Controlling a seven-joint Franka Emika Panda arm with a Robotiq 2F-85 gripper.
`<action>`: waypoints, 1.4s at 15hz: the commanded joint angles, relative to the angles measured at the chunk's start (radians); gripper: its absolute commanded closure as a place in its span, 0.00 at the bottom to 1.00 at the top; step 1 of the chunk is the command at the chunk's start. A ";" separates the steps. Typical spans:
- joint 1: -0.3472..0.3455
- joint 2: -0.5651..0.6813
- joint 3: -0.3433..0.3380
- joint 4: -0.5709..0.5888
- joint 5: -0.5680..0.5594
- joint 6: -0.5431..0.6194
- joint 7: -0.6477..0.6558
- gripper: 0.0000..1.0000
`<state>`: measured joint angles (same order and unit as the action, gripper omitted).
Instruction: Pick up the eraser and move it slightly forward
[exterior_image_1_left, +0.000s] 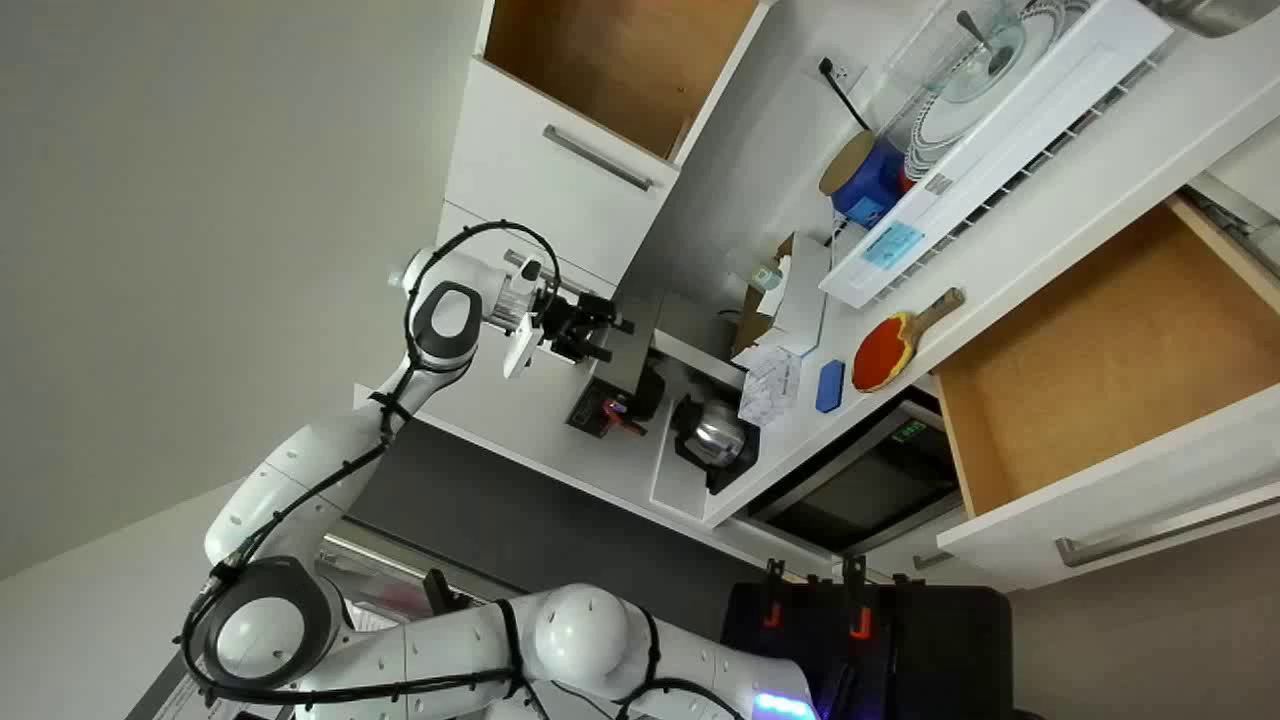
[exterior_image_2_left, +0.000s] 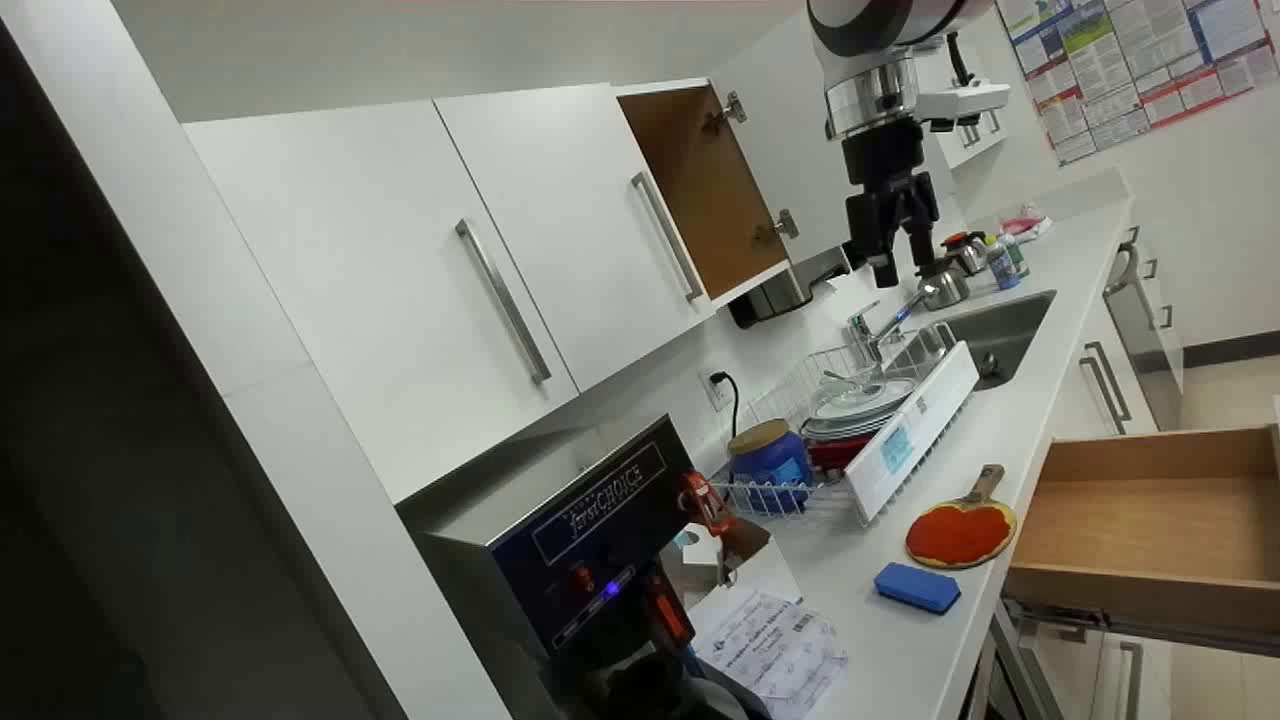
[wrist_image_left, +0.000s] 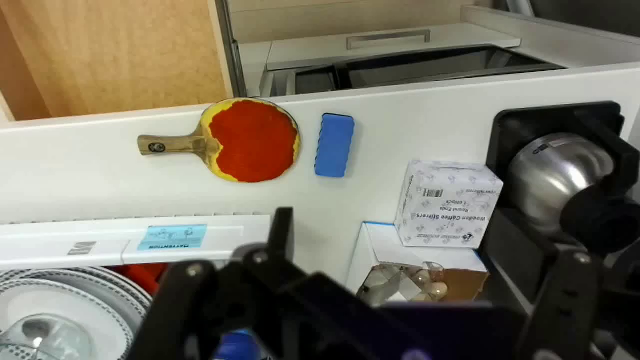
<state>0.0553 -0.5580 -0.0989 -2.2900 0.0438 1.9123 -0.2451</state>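
Observation:
The blue eraser lies flat on the white counter and shows in both exterior views (exterior_image_1_left: 830, 386) (exterior_image_2_left: 917, 587) and in the wrist view (wrist_image_left: 335, 145). Nothing covers it. My gripper is black and shows in both exterior views (exterior_image_1_left: 617, 340) (exterior_image_2_left: 904, 270). It hangs high above the counter, well apart from the eraser. Its fingers are spread with nothing between them. In the wrist view the dark fingers fill the lower part, and the eraser lies beyond them.
A red paddle (wrist_image_left: 252, 142) lies beside the eraser. A coffee stirrers box (wrist_image_left: 447, 205) and an open carton (wrist_image_left: 370, 260) stand nearby. A dish rack (exterior_image_2_left: 915, 435), a coffee machine (exterior_image_2_left: 600, 520), an open drawer (exterior_image_1_left: 1120, 370) and wall cabinets (exterior_image_2_left: 520, 240) surround the counter.

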 joint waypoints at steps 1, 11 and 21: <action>-0.009 0.001 0.007 0.002 0.004 -0.002 -0.004 0.00; -0.019 0.187 -0.010 0.024 0.011 0.117 -0.010 0.00; -0.038 0.384 0.010 -0.024 -0.012 0.283 -0.003 0.00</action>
<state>0.0357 -0.1740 -0.1070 -2.3152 0.0277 2.1978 -0.2459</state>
